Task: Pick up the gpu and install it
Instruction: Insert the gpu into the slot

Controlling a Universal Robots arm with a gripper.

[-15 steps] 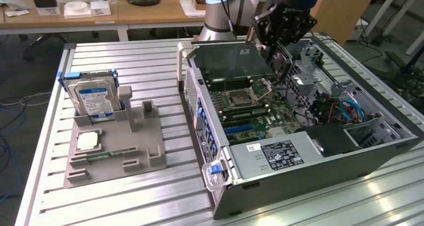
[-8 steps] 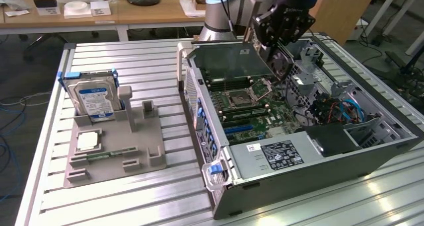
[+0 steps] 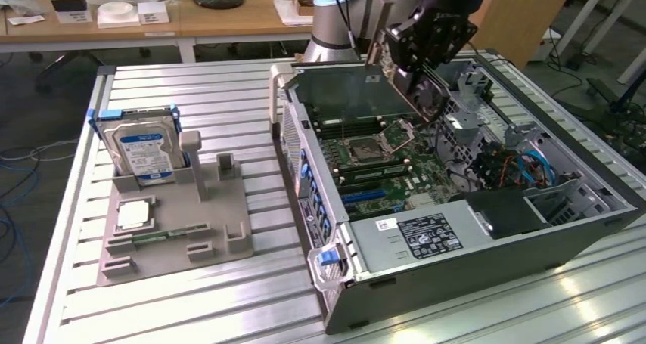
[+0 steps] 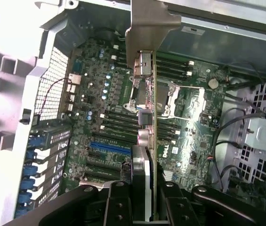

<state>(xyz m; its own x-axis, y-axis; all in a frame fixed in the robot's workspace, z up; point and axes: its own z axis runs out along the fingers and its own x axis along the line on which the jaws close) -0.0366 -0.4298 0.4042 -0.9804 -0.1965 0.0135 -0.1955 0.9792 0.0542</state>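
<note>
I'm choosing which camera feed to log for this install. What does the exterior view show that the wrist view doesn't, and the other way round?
Exterior view adds: the hard drive standing in the grey fixture, the power supply and the slatted table. Wrist view adds: the gpu seen edge-on and the coin cell. Shared: the claw gripping the gpu above the motherboard in the open case.
</note>
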